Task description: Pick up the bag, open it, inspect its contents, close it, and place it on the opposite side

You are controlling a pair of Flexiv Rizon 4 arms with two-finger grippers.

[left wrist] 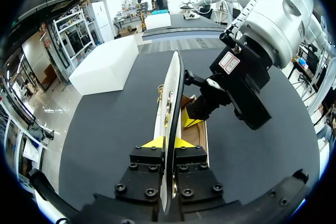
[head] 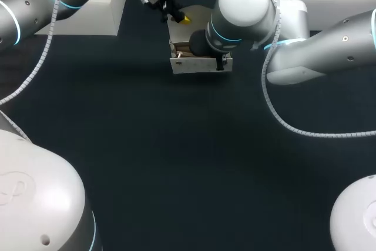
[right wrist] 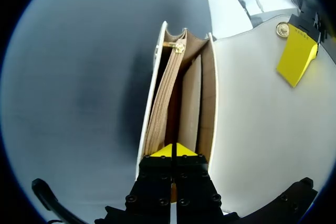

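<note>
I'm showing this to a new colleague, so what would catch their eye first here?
The white bag at the far middle of the table stands open, its tan compartments showing. The left pincer is clamped on its upright flap, while the right pincer, tips together, points down into the bag's mouth.

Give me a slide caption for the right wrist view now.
Right gripper, fingers shut, poised over the open white leather bag with tan compartments, its flap held back by the left gripper.
</note>
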